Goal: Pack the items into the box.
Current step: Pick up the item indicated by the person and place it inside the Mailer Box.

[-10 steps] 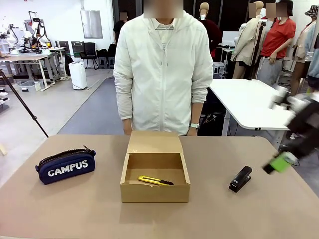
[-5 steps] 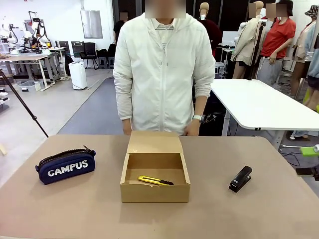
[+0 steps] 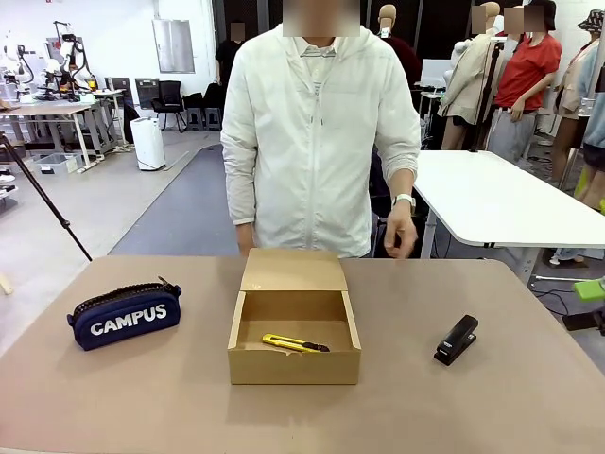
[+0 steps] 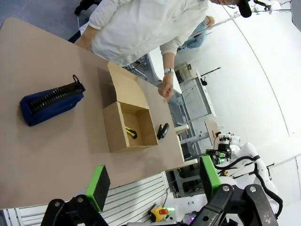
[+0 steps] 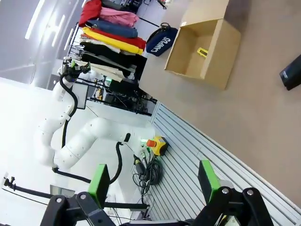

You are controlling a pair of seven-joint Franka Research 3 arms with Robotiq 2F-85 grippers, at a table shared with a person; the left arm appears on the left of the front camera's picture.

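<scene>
Knife (image 3: 295,343) in box (image 3: 294,365), flap (image 3: 292,270) back for loading; pouch (image 3: 125,317) @9, stapler (image 3: 457,340) @3 o'clock. L gripper (image 4: 153,175), R gripper (image 5: 153,180) agape, empty.

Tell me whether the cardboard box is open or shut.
Open: the box has its flap folded back on the far side, and the utility knife lies in plain sight on its floor.

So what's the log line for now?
knife: in box | pouch: on table | stapler: on table | left end effector: open | right end effector: open
</scene>
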